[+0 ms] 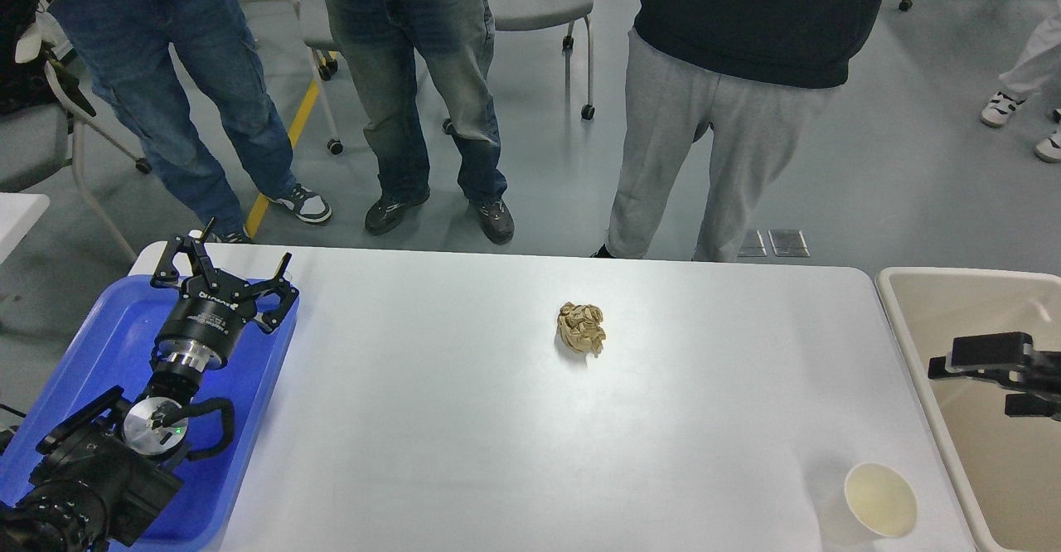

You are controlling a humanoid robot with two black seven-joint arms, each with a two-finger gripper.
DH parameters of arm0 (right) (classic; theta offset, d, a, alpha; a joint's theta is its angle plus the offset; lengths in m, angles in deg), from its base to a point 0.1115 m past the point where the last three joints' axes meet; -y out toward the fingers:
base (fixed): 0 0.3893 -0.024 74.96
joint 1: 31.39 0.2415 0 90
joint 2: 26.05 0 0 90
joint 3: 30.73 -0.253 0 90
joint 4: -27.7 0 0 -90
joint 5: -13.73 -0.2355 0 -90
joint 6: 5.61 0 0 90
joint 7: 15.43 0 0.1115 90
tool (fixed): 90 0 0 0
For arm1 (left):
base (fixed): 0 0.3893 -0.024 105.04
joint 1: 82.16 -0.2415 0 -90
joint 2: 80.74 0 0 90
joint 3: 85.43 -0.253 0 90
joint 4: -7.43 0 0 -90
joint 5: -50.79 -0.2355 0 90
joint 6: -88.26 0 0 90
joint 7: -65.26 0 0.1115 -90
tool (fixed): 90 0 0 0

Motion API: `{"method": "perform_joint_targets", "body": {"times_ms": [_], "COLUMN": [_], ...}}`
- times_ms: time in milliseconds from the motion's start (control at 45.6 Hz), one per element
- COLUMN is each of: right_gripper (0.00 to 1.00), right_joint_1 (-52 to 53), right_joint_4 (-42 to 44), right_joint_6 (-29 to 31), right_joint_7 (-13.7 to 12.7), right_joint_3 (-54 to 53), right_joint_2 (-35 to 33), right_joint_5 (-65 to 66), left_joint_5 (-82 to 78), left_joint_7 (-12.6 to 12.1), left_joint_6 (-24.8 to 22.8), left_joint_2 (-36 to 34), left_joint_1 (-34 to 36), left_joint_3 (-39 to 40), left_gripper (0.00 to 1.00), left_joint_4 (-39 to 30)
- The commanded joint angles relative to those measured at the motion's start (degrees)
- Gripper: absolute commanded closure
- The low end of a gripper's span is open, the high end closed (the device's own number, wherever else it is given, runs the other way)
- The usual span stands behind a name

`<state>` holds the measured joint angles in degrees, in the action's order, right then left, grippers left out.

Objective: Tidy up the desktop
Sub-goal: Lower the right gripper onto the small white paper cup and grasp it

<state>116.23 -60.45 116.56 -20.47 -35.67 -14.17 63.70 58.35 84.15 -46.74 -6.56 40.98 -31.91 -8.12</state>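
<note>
Reaching for either leftover is where you can slip, because both are light and well apart from your arms. The desktop holds just two loose things: a crumpled brown paper ball near the middle toward the far edge, and a pale paper cup upright near the front right corner, just beside the beige bin. Your left gripper hovers over the blue tray at the left edge with its fingers spread wide and nothing between them; your right gripper sits over the bin, seen side-on and dark, so I cannot tell how its jaws stand. If you come down on the paper ball off-centre, a fingertip will likely nudge it away across the glossy top instead of catching it. Squeeze the cup hard and its thin wall may buckle; brush its rim and it could tip and roll off the near edge. Mind the bystanders' legs close against the far side.
</note>
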Motion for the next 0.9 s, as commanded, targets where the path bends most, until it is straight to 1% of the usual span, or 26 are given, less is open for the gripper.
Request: {"method": "perform_joint_targets", "body": {"times_ms": [0, 132, 241, 373, 504, 658, 877], "right_gripper": [0.0, 0.0, 0.0, 0.0, 0.0, 0.0, 0.0], "right_joint_1": [-0.75, -2.24, -4.7, -7.25, -8.84, -9.72, -13.06], "right_joint_4": [-3.26, -2.74, -1.51, 0.78, 1.66, 3.76, 6.75], "right_joint_6": [-4.56, -8.52, -9.75, -12.91, -13.45, -15.64, -17.31], "right_joint_7": [0.03, 0.03, 0.12, 0.12, 0.12, 0.21, 0.3], "right_joint_3": [7.04, 10.91, 11.09, 11.09, 11.0, 11.0, 10.56], "right_joint_2": [1.74, 4.02, 6.04, 8.77, 10.35, 12.9, 16.5], "right_joint_5": [8.03, 13.92, 15.51, 17.35, 17.71, 17.8, 17.8], "left_joint_5": [0.0, 0.0, 0.0, 0.0, 0.0, 0.0, 0.0], "left_joint_7": [0.0, 0.0, 0.09, 0.0, 0.0, 0.09, 0.0], "left_joint_6": [0.0, 0.0, 0.0, 0.0, 0.0, 0.0, 0.0], "left_joint_2": [0.0, 0.0, 0.0, 0.0, 0.0, 0.0, 0.0], "left_joint_1": [0.0, 0.0, 0.0, 0.0, 0.0, 0.0, 0.0], "left_joint_3": [0.0, 0.0, 0.08, 0.0, 0.0, 0.0, 0.0], "left_gripper": [0.0, 0.0, 0.0, 0.0, 0.0, 0.0, 0.0], "left_joint_4": [0.0, 0.0, 0.0, 0.0, 0.0, 0.0, 0.0]}}
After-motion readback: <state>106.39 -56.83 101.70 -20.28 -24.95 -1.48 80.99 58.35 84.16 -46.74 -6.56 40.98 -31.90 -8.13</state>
